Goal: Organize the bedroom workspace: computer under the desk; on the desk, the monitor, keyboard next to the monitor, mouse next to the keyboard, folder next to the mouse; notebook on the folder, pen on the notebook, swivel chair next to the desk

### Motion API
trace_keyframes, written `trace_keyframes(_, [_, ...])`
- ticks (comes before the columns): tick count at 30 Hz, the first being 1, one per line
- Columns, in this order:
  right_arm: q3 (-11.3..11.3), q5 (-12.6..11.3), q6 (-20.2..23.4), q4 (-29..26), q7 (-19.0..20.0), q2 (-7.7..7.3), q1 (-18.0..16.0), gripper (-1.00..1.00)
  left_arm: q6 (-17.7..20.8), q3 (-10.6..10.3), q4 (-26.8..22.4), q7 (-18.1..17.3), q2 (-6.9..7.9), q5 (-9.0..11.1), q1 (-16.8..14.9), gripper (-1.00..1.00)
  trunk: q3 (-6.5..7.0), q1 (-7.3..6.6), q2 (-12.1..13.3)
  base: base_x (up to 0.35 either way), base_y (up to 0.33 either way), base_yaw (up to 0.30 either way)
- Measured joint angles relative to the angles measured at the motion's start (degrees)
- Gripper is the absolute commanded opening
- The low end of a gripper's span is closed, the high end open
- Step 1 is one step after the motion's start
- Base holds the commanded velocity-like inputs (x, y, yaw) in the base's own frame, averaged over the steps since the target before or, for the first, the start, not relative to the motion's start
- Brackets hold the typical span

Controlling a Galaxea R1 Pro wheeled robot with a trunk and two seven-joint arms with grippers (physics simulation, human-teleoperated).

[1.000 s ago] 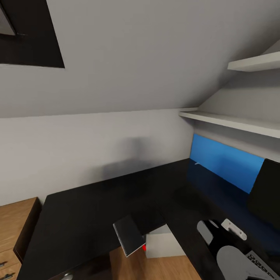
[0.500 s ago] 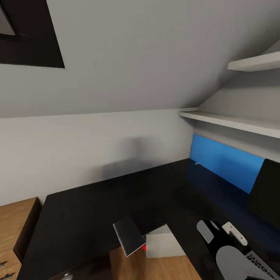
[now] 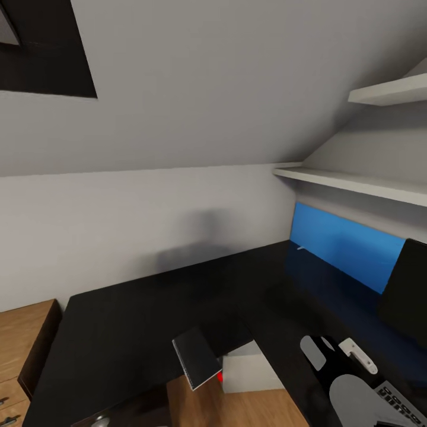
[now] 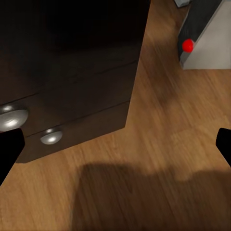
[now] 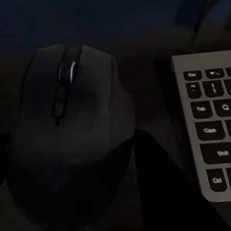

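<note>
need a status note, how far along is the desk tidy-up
Done, it seems: computer under the desk, monitor on it, mouse beside the keyboard. In hand: right gripper has the mouse between its fingers. Left: the notebook overhangs the desk edge, unstacked; folder, pen and chair steps unconfirmed.

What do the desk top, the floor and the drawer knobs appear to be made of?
Desk: glossy black board, likely laminate, as it reflects the blue panel. Floor: light wood planks, shown by grain and seams. Drawer knobs: probably polished metal, silver with bright highlights.
</note>
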Motion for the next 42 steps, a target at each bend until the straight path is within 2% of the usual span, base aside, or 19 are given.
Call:
trace_keyframes(9, [-0.01,-0.02,0.0,-0.02,-0.04,0.0,0.0,-1.0,0.0,0.0,-0.01,0.0,0.0,-0.01,-0.04,1.0,-1.62,1.98,-3.61,0.0,0.0,-0.116])
trace_keyframes(25, [0.13,0.0,0.05,-0.02,0.0,0.06,0.0,-1.0,0.02,0.02,0.04,0.0,0.0,-0.01,-0.01,1.0,-1.62,1.99,-3.63,0.0,0.0,-0.065])
trace_keyframes(42, [0.34,0.07,0.18,0.06,0.17,0.09,0.0,-1.0,0.03,0.2,0.21,0.17,0.26,0.0,-0.01,1.0,-1.63,1.98,-3.63,-0.044,0.0,-0.003])
